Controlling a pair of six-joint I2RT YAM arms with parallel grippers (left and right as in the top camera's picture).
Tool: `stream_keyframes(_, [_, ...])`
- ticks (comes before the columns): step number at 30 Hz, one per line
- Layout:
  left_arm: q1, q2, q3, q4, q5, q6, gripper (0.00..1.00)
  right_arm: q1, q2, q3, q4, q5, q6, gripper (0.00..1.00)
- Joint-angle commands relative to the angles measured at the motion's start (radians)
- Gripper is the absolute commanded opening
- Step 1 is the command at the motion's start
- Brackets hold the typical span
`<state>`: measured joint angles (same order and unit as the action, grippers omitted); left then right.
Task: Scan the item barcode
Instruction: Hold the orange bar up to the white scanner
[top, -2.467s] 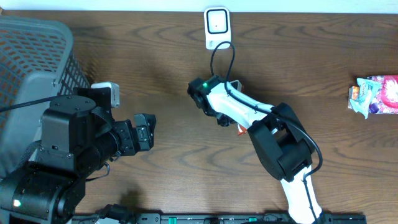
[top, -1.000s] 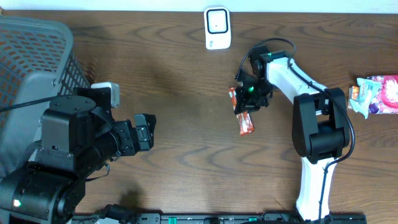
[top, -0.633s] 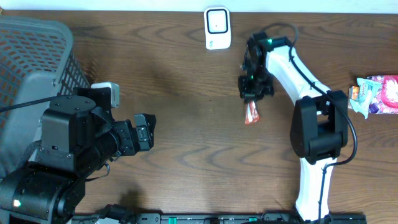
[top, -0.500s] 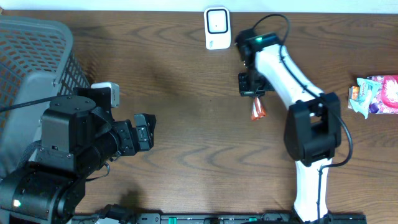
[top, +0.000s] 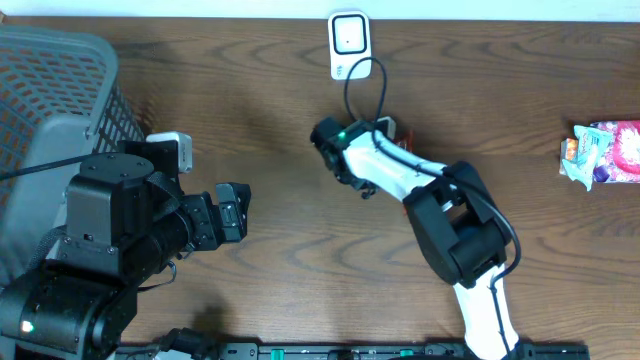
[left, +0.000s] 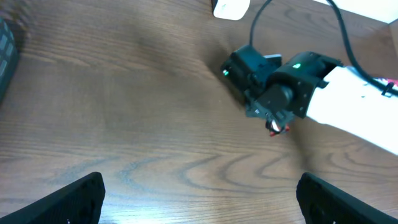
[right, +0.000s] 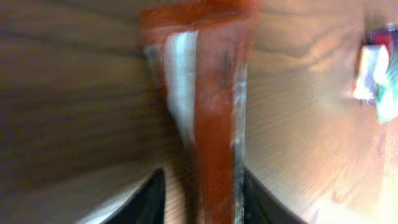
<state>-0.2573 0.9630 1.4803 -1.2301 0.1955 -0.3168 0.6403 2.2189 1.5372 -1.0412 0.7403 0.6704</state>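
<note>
- Big change from half a second back: the right arm was stretched out to the right of the scanner. Now its wrist has swung left and sits just below the scanner, close but not touching.
- That's pretty much where it was parked two and a half seconds ago.
- Half a second back the packet dangled in plain sight from above. From the overhead view now it's almost all tucked under the wrist.
- The left wrist view only catches a tiny red bit poking out under the right wrist, over the wooden table.
- Up close on the right wrist cam, the packet is a long red-orange strip with a white stripe down its left side. It's heavily blurred, so I can't read any barcode or print.
- The packet runs down between the fingers of the right gripper. It's too smeared to tell if they're actually pinching it or just sitting either side.
- The left gripper hasn't budged: jaws spread wide, nothing in them, well apart from the scanner.
- The basket on the left and the colourful snack pack at the right edge are right where they were.
</note>
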Motion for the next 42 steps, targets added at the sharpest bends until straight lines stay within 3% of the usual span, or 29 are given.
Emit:
stream_keyframes(1, [-0.002,-0.003,0.003,0.0,-0.01,0.002,0.98,0.071,0.008,0.033,0.001,-0.056,0.021,0.39])
stream_keyframes(5, [-0.002,-0.003,0.003,0.0,-0.01,0.002,0.98,0.094,0.008,0.103,-0.035,-0.079,0.021,0.58])
stream_keyframes(8, [-0.002,-0.003,0.003,0.0,-0.01,0.002,0.98,0.076,0.008,0.201,-0.112,-0.109,0.005,0.61])
stream_keyframes(13, [-0.002,-0.003,0.003,0.0,-0.01,0.002,0.98,0.031,0.008,0.365,-0.201,-0.235,-0.175,0.63])
stream_keyframes(17, [-0.002,-0.003,0.003,0.0,-0.01,0.002,0.98,-0.017,0.008,0.417,-0.234,-0.339,-0.233,0.64])
stream_keyframes(20, [-0.002,-0.003,0.003,0.0,-0.01,0.002,0.98,-0.066,0.008,0.418,-0.238,-0.582,-0.378,0.74])
stream_keyframes(23, [-0.002,-0.003,0.003,0.0,-0.01,0.002,0.98,-0.119,0.008,0.418,-0.288,-0.885,-0.55,0.74])
stream_keyframes(25, [-0.002,-0.003,0.003,0.0,-0.01,0.002,0.98,-0.142,0.008,0.418,-0.341,-0.97,-0.583,0.72])
stream_keyframes(32, [-0.002,-0.003,0.003,-0.001,-0.01,0.002,0.98,-0.137,0.008,0.4,-0.389,-0.981,-0.643,0.66])
stream_keyframes(35, [-0.002,-0.003,0.003,0.0,-0.01,0.002,0.98,-0.133,0.009,0.396,-0.354,-0.877,-0.614,0.42])
stream_keyframes(37, [-0.002,-0.003,0.003,0.0,-0.01,0.002,0.98,-0.135,0.009,0.396,-0.341,-0.729,-0.499,0.4])
stream_keyframes(38, [-0.002,-0.003,0.003,0.0,-0.01,0.002,0.98,-0.148,0.009,0.396,-0.331,-0.629,-0.413,0.45])
stream_keyframes(39, [-0.002,-0.003,0.003,0.0,-0.01,0.002,0.98,-0.168,0.009,0.396,-0.319,-0.638,-0.414,0.58])
stream_keyframes(42, [-0.002,-0.003,0.003,0.0,-0.01,0.002,0.98,-0.219,0.009,0.396,-0.299,-0.766,-0.476,0.68])
